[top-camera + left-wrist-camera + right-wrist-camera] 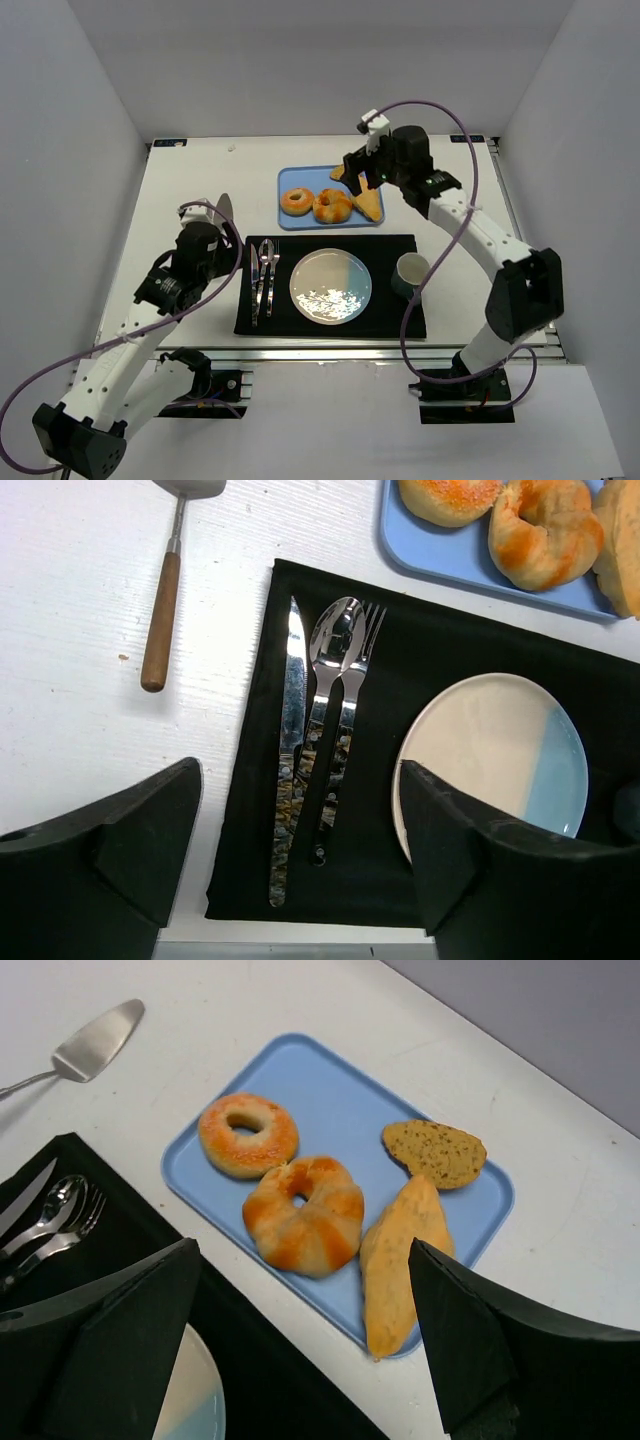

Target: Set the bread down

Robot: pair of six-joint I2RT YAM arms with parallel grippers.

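Golden-orange, the bread (248, 1135) lies at the left end of the blue tray (330, 1070), just beside the knotted roll (305, 1215). Right tool (360, 175) hangs above the tray, spread wide. I'd have it shift over the ring, straddle it and miss the roll. Left tool (300, 780) gapes over the cutlery (322, 710).

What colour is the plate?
The plate is cream with one pale blue side; best seen in left wrist view.
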